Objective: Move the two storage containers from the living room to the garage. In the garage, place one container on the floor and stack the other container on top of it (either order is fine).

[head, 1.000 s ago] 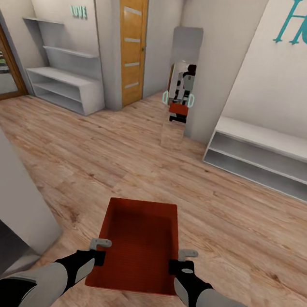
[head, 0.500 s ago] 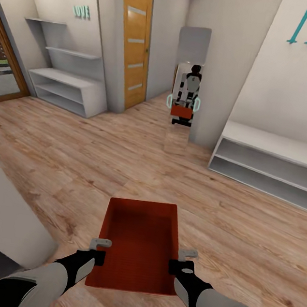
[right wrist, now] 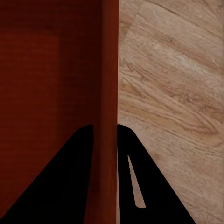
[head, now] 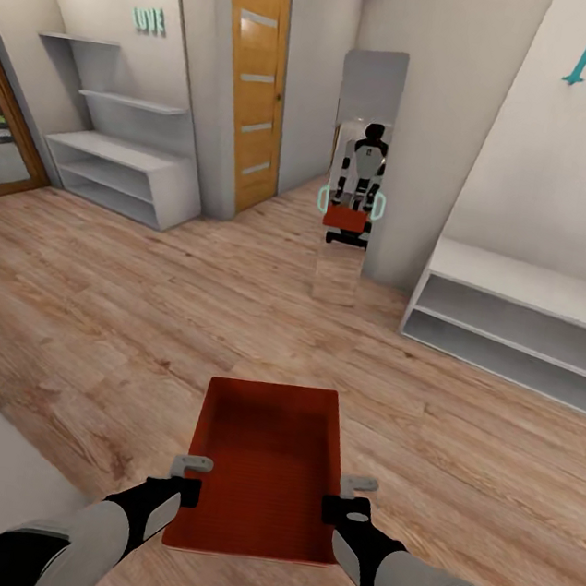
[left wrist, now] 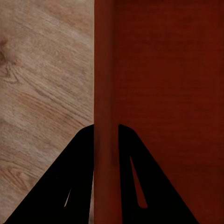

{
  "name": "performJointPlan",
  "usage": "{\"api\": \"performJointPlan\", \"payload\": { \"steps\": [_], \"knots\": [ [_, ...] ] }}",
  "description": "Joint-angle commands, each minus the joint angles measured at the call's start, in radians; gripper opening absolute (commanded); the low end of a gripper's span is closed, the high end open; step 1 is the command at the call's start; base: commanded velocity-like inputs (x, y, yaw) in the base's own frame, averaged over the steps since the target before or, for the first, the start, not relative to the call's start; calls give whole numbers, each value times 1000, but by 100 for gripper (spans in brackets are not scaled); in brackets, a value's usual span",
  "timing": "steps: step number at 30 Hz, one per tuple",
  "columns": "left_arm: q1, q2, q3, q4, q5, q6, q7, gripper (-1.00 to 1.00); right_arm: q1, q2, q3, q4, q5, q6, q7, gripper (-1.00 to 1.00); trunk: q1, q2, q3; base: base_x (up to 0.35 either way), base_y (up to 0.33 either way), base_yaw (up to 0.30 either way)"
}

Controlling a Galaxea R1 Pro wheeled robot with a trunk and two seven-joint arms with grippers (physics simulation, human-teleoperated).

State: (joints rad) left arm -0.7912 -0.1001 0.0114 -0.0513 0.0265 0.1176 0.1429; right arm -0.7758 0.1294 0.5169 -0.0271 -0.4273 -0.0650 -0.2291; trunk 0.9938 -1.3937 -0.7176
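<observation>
The step in hand looks like the carry: one bin [head: 263, 471] is held clear of the plank floor [head: 96, 303], on the way to the garage. The left gripper [head: 191, 471] pinches the bin's left wall; the right gripper [head: 349, 493] pinches the right wall. The bin sits level and open side up, its long axis pointing straight ahead. The next move probably calls for steering toward the door [head: 253, 78], keeping both pinches even.
</observation>
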Motion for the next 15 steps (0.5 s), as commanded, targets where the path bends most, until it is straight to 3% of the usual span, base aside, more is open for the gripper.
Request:
{"api": "performJointPlan", "payload": {
  "steps": [1, 11, 15],
  "knots": [
    [0, 25, -21, -5, -10, -13, 9, -100, 0, 0, -2, 18, -22, -4, -3, -100, 1, 0, -1, 323, 0, 0],
    [0, 25, -21, -5, -10, -13, 9, -100, 0, 0, -2, 18, -22, -3, -3, -100, 1, 0, -1, 323, 0, 0],
    [0, 25, -21, -5, -10, -13, 9, -100, 0, 0, -3, 18, -22, -3, -3, -100, 1, 0, -1, 323, 0, 168]
  ]
}}
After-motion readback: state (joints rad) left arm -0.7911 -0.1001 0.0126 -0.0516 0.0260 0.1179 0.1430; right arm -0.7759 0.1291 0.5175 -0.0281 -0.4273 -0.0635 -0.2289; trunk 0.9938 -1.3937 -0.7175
